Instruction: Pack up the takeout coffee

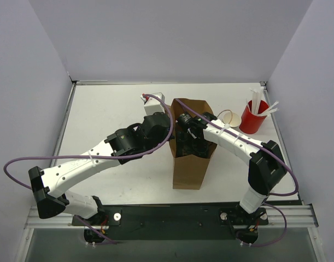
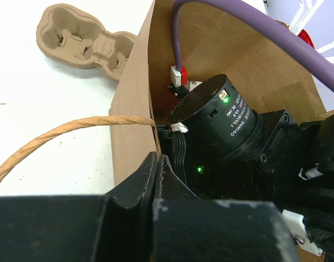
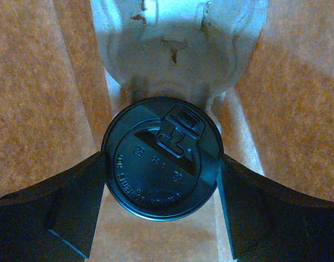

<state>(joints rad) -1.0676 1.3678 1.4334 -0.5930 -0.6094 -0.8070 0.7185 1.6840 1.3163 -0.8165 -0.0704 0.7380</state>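
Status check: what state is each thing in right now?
bag: upright, open
coffee: lidded, inside bag, gripped
left fingers: shut on bag rim
right fingers: shut on coffee
red cup: upright, holds sticks
carrier: on table beside bag, empty

Not much can actually be read here. On the round black motor housing [image 2: 224,123] of the arm inside the bag, a small block of white print is seen at a tilt. "DAMIAO" can be made out, with what looks like "V1.1" and "24V" next to it, and the rest is too tiny. On the black lid of the takeout coffee [image 3: 156,180], raised lettering is moulded along the curve, plus a few small embossed marks near the middle, but only "HOT" and "CONTENTS" can be deciphered. From the top view nothing legible is picked up.
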